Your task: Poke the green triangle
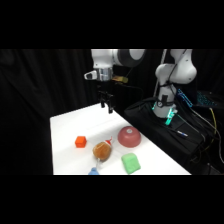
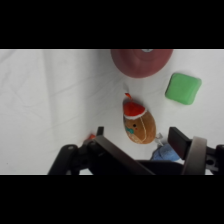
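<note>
1. My gripper (image 1: 106, 106): hangs high over the far end of the surface (image 1: 65, 132), well apart from every item, holding nothing. It is open wide.
2. Triangle (image 1: 131, 163): small bright green block with rounded corners, lying flat near the front edge of the surface, just in front of the dome (image 1: 129, 136) and clear of it. In the wrist view (image 2: 183, 88) it sits apart from the dome (image 2: 141, 61).
3. Triangle, handling (judged): probably light and stiff with a smooth skin, so likely to slide or skitter if struck at an edge. No grasp is called for; the broad top face near its middle looks the best spot to poke.
4. Triangle, heading: reads nearly square from above; long axis and point cannot be told.
5. Toy (image 1: 102, 150): brown, egg-shaped, with a red cap, left of the triangle.
6. Cube (image 1: 80, 142): orange-red, further left.
</note>
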